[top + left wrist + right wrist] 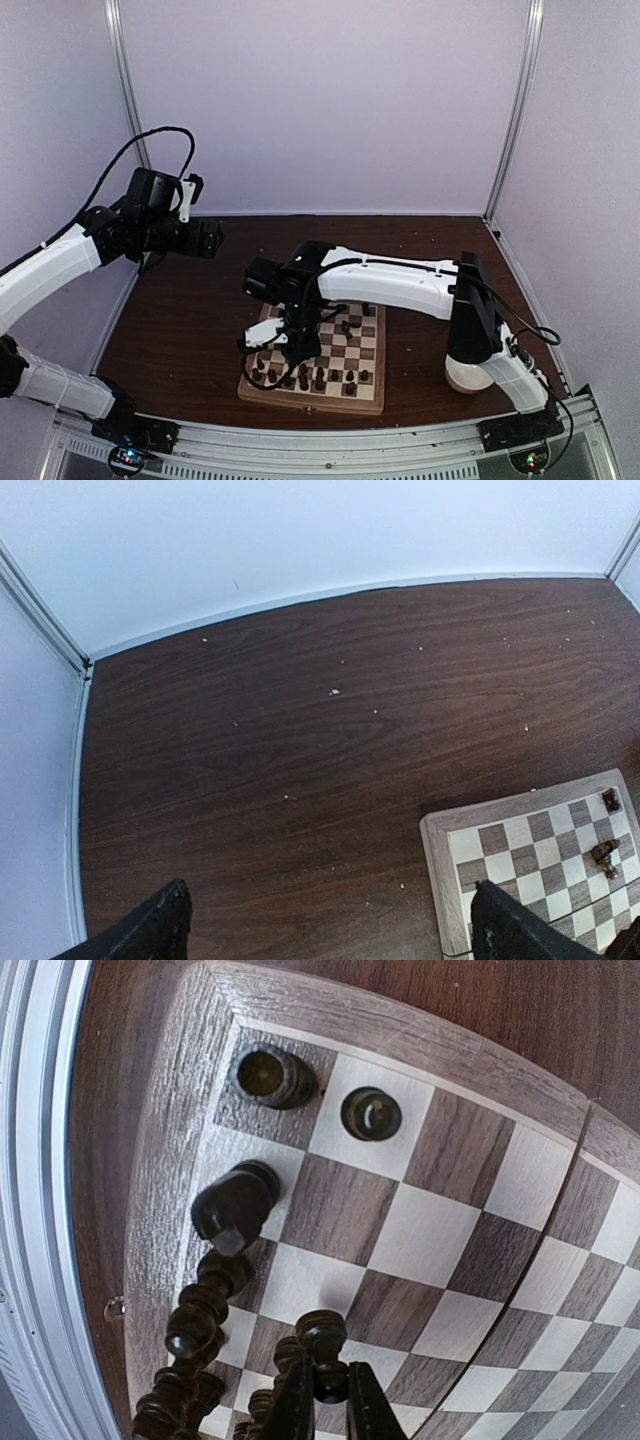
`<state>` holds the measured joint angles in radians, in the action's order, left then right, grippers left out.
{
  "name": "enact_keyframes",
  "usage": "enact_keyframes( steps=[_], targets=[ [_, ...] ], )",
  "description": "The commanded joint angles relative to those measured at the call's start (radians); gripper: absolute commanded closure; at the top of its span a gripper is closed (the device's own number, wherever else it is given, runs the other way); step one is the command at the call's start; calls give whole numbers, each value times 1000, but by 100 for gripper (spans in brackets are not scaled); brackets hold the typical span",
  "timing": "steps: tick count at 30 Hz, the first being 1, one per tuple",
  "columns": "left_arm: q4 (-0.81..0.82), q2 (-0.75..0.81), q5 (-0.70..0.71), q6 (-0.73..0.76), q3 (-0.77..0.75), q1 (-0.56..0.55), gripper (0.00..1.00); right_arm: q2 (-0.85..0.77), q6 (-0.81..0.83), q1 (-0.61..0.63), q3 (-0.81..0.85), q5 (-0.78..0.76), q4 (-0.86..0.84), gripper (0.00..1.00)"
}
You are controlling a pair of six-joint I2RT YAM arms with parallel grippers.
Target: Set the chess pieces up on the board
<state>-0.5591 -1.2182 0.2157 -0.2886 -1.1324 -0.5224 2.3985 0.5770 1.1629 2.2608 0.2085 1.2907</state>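
The right claw [325, 1405] points straight down from a forearm stretched leftward over the board [165, 1190]. Its fingers are pinching an upright piece [322, 1345], long axis vertical, head toward the wrist. Just left of the claw more pieces [195, 1315] stand in a row along the board's edge, and beyond it three corner pieces [370, 1113] sit apart. The left claw [207, 240], spread wide, hangs high over the dark table [190, 320], with white walls [320, 100] around.

Board [520, 806]: cropped at left wrist view's lower right corner. Chess pieces [319, 382]: kinds too small to tell from above.
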Motion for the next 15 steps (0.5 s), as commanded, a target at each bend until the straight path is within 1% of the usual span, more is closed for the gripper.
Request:
enact_keyframes(
  steps=[1,15],
  targets=[
    [16,16,-15,5,2,5,2,25,2,11,38,-19,15,89],
    [14,9,-24,2,2,5,2,47,-1,19,53,-10,21,87]
  ],
)
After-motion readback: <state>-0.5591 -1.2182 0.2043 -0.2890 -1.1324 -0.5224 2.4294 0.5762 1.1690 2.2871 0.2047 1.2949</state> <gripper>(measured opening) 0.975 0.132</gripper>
